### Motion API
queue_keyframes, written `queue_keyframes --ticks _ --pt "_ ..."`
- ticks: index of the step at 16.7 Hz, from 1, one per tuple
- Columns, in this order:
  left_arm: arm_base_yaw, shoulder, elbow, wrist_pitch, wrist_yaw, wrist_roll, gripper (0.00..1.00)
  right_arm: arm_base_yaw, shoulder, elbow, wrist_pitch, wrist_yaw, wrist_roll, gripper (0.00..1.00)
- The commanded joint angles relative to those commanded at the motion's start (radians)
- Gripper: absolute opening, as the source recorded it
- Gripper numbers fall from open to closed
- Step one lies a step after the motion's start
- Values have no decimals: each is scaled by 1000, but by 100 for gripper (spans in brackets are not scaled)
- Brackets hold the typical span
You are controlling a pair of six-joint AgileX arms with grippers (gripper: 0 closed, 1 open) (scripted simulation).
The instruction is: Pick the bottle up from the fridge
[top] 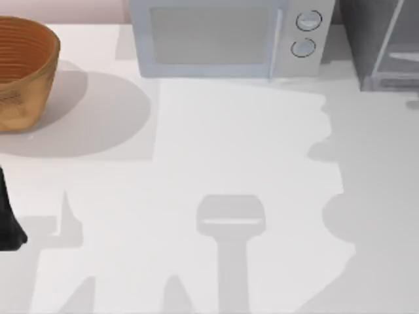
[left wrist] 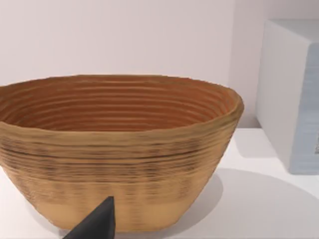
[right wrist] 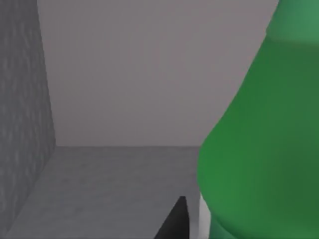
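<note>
**Bottle right up against the camera, lots of ways to fumble it**

Bottle (right wrist: 259, 144) is inside the fridge (right wrist: 99, 194), on the grey shelf, with a speckled side wall on one side and the pale back wall behind it. The right wrist view is crammed in next to it, so the green body looms huge and one dark fingertip (right wrist: 177, 221) pokes up just beside its base. I honestly can't tell whether the right gripper is spread, closed, or already pinching the bottle; one finger is all I get, and no clear contact.

What could go wrong, as I see it:

- If that finger is beside the bottle and not around it, a push forward would shove it toward the back wall or tip it over. It looks light and smooth, so it probably slides easily.
- If the jaws close off-centre on the rounded body, it could squirt out sideways.
- Tight space: pulling out at an angle could clip the bottle or the wrist on the side wall or door frame.

From the top view, the fridge (top: 383, 46) sits at the table's far right corner, next to the microwave (top: 222, 36).

Left gripper (left wrist: 97, 224) is parked at the left edge facing the basket (left wrist: 114, 149), nothing in it that I can see, fingers unclear.
</note>
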Motion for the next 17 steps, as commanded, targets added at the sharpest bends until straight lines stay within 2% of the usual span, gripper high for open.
queue_keyframes --ticks 6,9,13,17 --pt "0 0 0 0 0 0 100 7 -5 -6 -4 1 1 0" --pt "0 0 0 0 0 0 100 24 -87 -43 -50 12 0 0" --pt "0 0 0 0 0 0 100 65 -335 -151 -184 48 -2 0" --pt "0 0 0 0 0 0 100 119 -728 -321 -387 98 -2 0"
